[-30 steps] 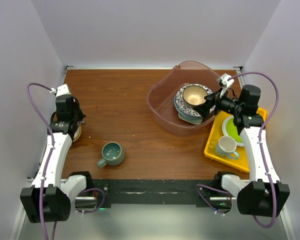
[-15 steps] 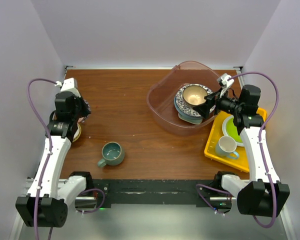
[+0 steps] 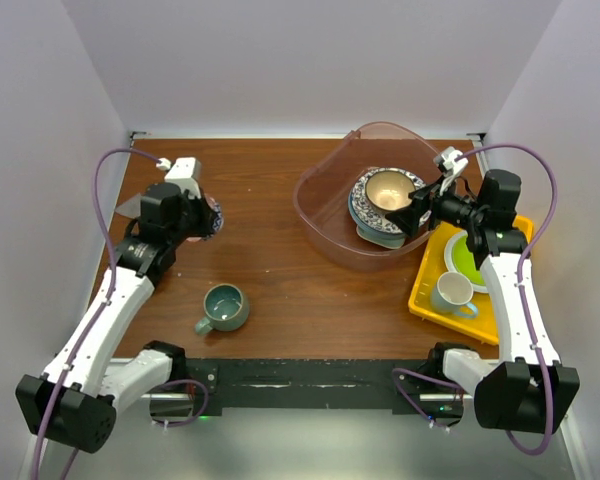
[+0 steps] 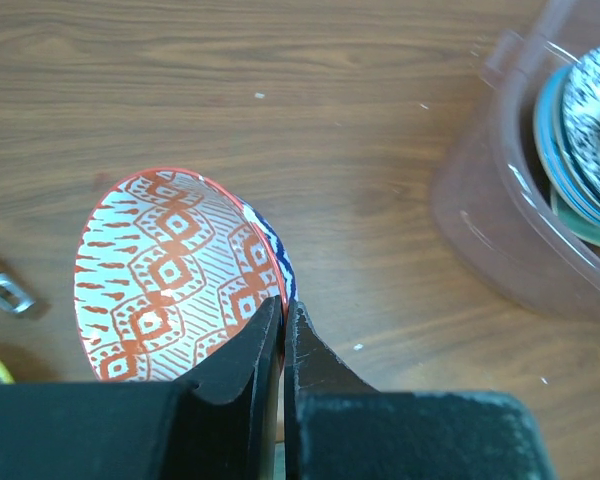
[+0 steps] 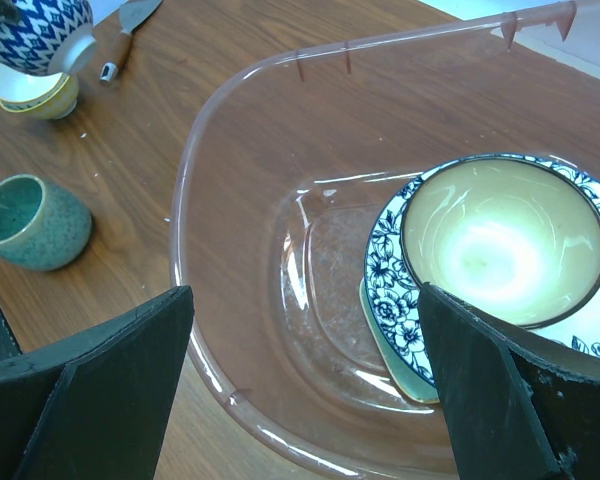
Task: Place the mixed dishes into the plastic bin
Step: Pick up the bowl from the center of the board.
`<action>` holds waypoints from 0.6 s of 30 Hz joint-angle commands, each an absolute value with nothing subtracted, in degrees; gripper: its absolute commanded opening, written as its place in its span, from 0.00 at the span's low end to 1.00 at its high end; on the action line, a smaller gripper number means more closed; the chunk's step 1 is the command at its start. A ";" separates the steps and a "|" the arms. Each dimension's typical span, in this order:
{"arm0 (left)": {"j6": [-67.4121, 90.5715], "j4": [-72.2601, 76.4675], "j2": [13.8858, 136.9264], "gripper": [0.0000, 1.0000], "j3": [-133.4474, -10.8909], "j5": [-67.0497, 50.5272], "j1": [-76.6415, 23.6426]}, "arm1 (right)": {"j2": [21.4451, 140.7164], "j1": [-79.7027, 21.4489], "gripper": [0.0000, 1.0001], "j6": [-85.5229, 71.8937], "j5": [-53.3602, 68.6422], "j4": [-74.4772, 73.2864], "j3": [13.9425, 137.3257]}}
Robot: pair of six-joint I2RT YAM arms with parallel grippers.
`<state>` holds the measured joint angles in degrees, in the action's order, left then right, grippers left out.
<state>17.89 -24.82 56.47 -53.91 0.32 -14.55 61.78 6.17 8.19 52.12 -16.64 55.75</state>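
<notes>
My left gripper (image 4: 283,300) is shut on the rim of a red patterned bowl (image 4: 170,270) whose outside is blue and white. It holds the bowl (image 3: 210,214) above the wood at the left of the table. The plastic bin (image 3: 325,205) stands at the back right and holds a blue floral plate (image 5: 390,290), a mint dish (image 5: 395,365) and a cream-lined bowl (image 5: 500,240). My right gripper (image 5: 305,300) hangs open over the bin's near right wall. A grey-teal mug (image 3: 225,307) stands near the front. A yellow-rimmed bowl (image 5: 30,95) sits at the far left.
A yellow tray (image 3: 430,290) at the right edge carries a lime-green plate (image 3: 467,262) and a white mug (image 3: 452,293). A knife-like tool (image 5: 120,35) lies near the table's left edge.
The left arm has lifted the red patterned bowl from the left edge and carried it to the right, towards the bin. The right arm has not moved.
</notes>
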 commanded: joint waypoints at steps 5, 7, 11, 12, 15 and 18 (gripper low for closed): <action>16.00 -17.05 58.71 0.00 -54.67 -1.84 -23.02 | 62.67 6.42 0.98 8.26 55.54 -14.41 55.63; 15.65 -16.09 59.41 0.00 -54.32 -1.85 -25.04 | 62.58 6.42 0.98 8.26 56.07 -14.41 55.55; 13.54 -15.03 60.64 0.00 -53.62 -2.28 -28.47 | 63.37 6.24 0.98 8.17 58.18 -14.33 55.55; 13.19 -14.33 61.08 0.00 -53.44 -2.20 -29.26 | 63.54 5.89 0.98 8.17 58.53 -14.41 55.63; 11.96 -12.93 61.08 0.00 -52.21 -1.41 -32.77 | 64.94 3.97 0.98 8.88 59.24 -15.55 56.51; 10.38 -10.90 61.00 0.00 -50.45 -0.18 -36.99 | 67.40 0.46 0.98 11.07 56.96 -19.15 59.83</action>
